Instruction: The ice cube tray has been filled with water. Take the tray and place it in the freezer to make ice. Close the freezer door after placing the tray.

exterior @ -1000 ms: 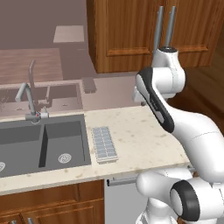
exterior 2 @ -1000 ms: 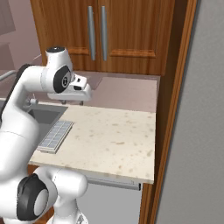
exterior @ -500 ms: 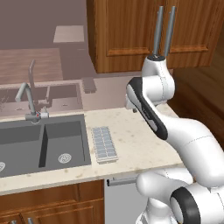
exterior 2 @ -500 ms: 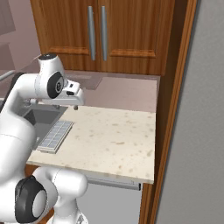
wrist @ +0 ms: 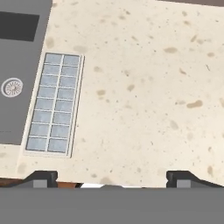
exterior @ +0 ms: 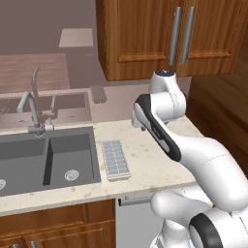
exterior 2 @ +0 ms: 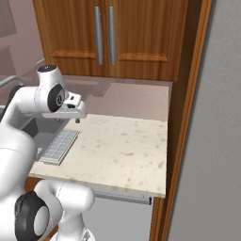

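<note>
The ice cube tray (exterior: 115, 160) (exterior 2: 59, 145) (wrist: 54, 103) is a pale grey-blue grid lying flat on the speckled counter (exterior: 155, 160), right beside the sink's edge. My gripper (wrist: 111, 178) (exterior 2: 77, 117) (exterior: 143, 128) hangs above the counter, up and to the right of the tray and apart from it. Its jaws stand wide open with nothing between them. In the hand view the fingertips (wrist: 42, 176) rise at the bottom edge. A tall plain grey surface (exterior 2: 214, 141) stands at the far right; I cannot tell whether it is the freezer door.
A dark double sink (exterior: 43, 157) with a tap (exterior: 33, 109) lies left of the tray. Wooden wall cabinets (exterior: 160, 34) hang above. A wooden upright (exterior 2: 181, 141) ends the counter on the right. A grey appliance front (exterior: 133, 218) sits below the counter.
The arm has swung down and to the left, bringing the hand lower over the counter toward the tray. The jaws have spread wider. The tray has not moved.
</note>
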Controlling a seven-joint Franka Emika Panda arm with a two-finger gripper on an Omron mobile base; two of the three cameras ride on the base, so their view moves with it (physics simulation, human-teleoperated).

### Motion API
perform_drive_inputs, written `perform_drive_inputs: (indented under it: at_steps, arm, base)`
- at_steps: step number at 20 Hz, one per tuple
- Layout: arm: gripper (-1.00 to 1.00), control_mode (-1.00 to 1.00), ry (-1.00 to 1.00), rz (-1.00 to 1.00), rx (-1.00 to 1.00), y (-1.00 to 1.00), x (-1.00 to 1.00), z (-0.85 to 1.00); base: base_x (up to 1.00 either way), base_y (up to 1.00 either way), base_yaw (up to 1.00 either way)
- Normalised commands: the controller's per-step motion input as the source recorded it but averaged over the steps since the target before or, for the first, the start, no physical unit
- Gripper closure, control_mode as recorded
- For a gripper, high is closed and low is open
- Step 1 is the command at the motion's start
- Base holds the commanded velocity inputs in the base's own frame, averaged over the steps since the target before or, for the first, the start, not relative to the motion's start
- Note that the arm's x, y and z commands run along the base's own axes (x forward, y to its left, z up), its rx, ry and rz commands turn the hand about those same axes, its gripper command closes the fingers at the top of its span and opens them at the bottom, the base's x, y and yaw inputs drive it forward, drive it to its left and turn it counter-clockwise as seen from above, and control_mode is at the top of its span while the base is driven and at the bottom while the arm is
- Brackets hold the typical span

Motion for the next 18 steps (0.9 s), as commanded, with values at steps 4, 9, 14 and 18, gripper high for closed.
perform_drive_inputs:
  at_steps: [4,9,14,18]
  arm:
    - [-1.00,-1.00,-0.01,0.00,0.00,0.19,0.04,-0.26]
    - [-1.00,-1.00,0.00,0.00,0.00,0.24,0.05,-0.28]
    - [-1.00,-1.00,0.00,-0.07,-0.02,0.31,0.06,-0.33]
    - [-1.00,-1.00,0.00,-0.14,-0.01,0.27,0.10,-0.26]
  base:
    - [0.00,0.00,0.00]
    - [0.00,0.00,0.00]
    - [0.00,0.00,0.00]
    - [0.00,0.00,0.00]
